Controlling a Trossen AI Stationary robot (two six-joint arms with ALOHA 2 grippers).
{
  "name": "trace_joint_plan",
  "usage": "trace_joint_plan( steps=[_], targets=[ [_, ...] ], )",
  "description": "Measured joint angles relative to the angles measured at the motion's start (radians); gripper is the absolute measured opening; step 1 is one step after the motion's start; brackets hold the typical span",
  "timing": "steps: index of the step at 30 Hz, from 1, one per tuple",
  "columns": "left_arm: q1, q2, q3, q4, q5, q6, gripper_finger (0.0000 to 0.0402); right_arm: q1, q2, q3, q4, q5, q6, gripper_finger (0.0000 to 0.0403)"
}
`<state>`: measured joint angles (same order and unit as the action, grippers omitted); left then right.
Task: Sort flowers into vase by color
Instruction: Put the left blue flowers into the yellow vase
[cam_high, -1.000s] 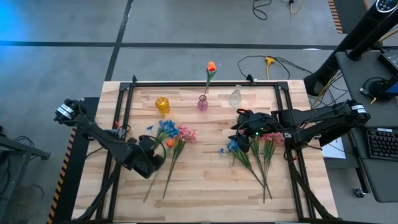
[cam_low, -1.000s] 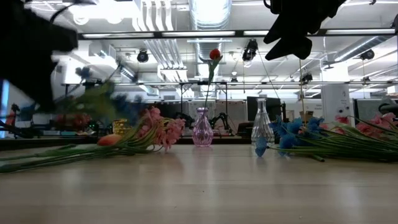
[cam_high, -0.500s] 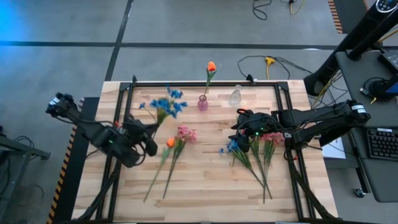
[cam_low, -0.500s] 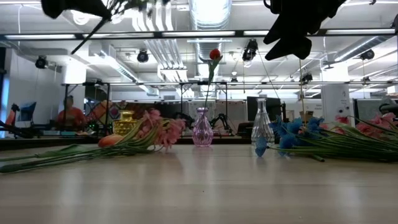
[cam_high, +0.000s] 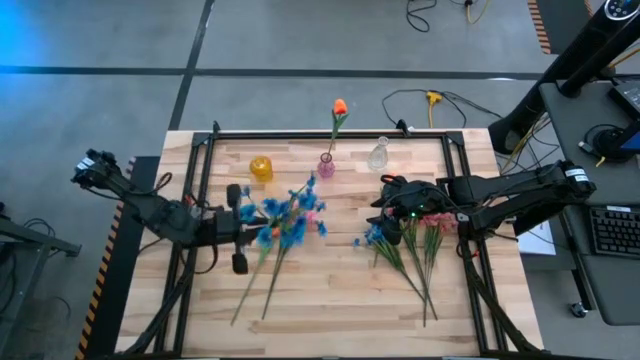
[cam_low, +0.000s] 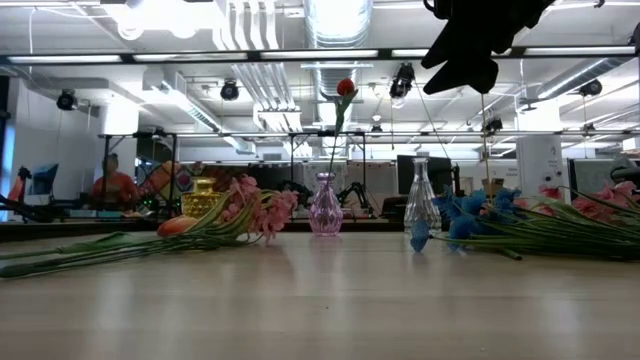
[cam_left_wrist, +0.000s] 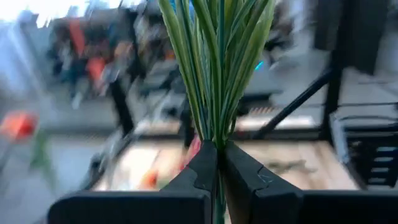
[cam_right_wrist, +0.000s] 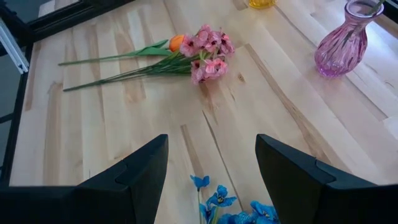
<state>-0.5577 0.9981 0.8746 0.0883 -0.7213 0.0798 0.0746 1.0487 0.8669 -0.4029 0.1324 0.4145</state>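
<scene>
Left gripper (cam_left_wrist: 218, 163) clamped on blue flower stem (cam_left_wrist: 214, 68), blooms (cam_high: 285, 220) aloft left of table centre, pink vase (cam_high: 326, 166) at their one o'clock; right gripper (cam_right_wrist: 211, 163) parted above blue flowers (cam_high: 378, 236).

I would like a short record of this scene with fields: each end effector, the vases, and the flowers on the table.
left end effector: shut on the blue flower, held above the table
right end effector: open, over the right flower pile
pink vase: holds one orange flower
yellow vase: looks empty
clear vase: looks empty
pink spray and orange bud: lying on the table
</scene>
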Motion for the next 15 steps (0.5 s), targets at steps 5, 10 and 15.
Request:
trace_joint_plan(
  steps=[5, 10, 15],
  targets=[
    [0.076, -0.003, -0.099, 0.200, 0.036, 0.175, 0.0000, 0.000, 0.000, 0.000, 0.006, 0.000, 0.000, 0.0233],
    [0.203, -0.018, -0.223, 0.319, 0.030, 0.164, 0.0000, 0.000, 0.000, 0.000, 0.042, 0.001, -0.021, 0.0233],
    [0.356, -0.069, -0.395, 0.552, 0.027, 0.098, 0.0000, 0.000, 0.000, 0.000, 0.061, 0.001, -0.033, 0.0233]
  ],
)
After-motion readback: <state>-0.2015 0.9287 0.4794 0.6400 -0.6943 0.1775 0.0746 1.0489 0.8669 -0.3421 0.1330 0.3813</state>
